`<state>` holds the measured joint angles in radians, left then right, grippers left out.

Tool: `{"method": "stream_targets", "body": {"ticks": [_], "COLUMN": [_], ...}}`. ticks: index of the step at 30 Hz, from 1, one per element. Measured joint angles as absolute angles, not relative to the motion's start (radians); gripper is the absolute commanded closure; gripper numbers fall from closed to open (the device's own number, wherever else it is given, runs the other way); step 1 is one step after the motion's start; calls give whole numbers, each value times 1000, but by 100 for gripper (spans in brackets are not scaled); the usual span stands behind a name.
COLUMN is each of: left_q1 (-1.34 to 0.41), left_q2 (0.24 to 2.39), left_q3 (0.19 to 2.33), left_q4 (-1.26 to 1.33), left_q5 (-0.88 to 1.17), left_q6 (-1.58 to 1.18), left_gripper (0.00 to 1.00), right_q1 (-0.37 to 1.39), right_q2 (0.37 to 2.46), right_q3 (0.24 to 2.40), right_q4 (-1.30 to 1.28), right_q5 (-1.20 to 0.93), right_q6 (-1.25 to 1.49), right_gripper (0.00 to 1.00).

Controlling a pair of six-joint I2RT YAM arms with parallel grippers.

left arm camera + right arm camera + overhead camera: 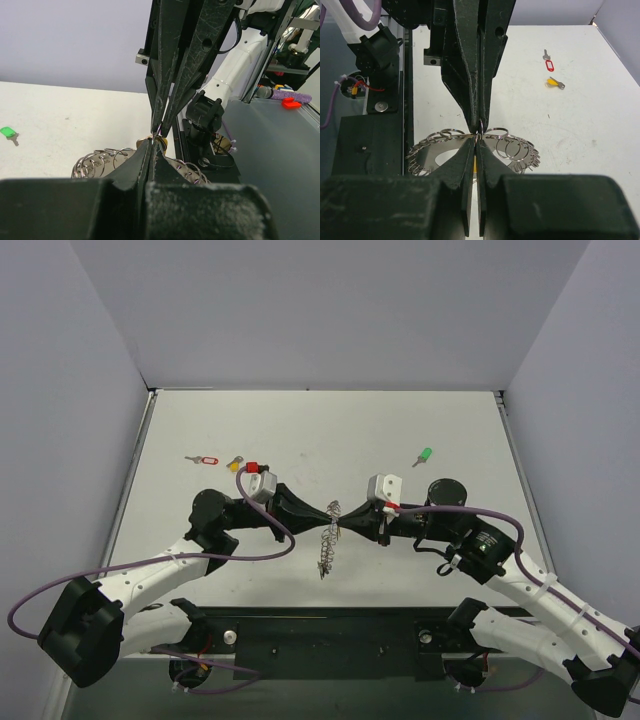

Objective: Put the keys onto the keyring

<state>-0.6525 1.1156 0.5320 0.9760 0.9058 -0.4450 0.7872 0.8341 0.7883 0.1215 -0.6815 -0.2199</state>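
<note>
The keyring (325, 548), a flat silver loop with many small rings along its edge, hangs over the middle of the table between both grippers. My left gripper (328, 510) and right gripper (341, 515) meet tip to tip, each shut on the keyring's top. In the left wrist view my left gripper (151, 142) pinches a thin wire ring, with the keyring (100, 161) fanned out behind. In the right wrist view my right gripper (478, 136) clamps the keyring (517, 147). On the table lie a red-tag key (205, 460), a yellow key (235, 464) and a green key (423, 456).
Grey walls close the table on the left, back and right. A dark base plate (330, 640) runs along the near edge between the arm bases. Purple cables (270, 540) loop off both arms. Something yellowish (161, 142) shows just behind the touching tips.
</note>
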Motion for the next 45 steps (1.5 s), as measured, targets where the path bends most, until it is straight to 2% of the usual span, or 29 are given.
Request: {"method": "stream_targets", "body": {"ticks": [16,33,45], "left_q1": [-651,-652,-685], "left_q2": [1116,1179,1195], "left_q3": [532,484,458], "left_q4": [985,1220,1254], "left_q5": [878,765,660], "left_q6": [-533,-737,-762], "left_gripper": [100,100,100], "right_q1": [807,813,813], "right_q2": [834,834,831], "right_q3": [793,793,793], "right_q4": [75,109,109], "right_q5": [-677,-632,-607], "right_q6": [-317,-319,-316], "right_gripper": [100,100,100]}}
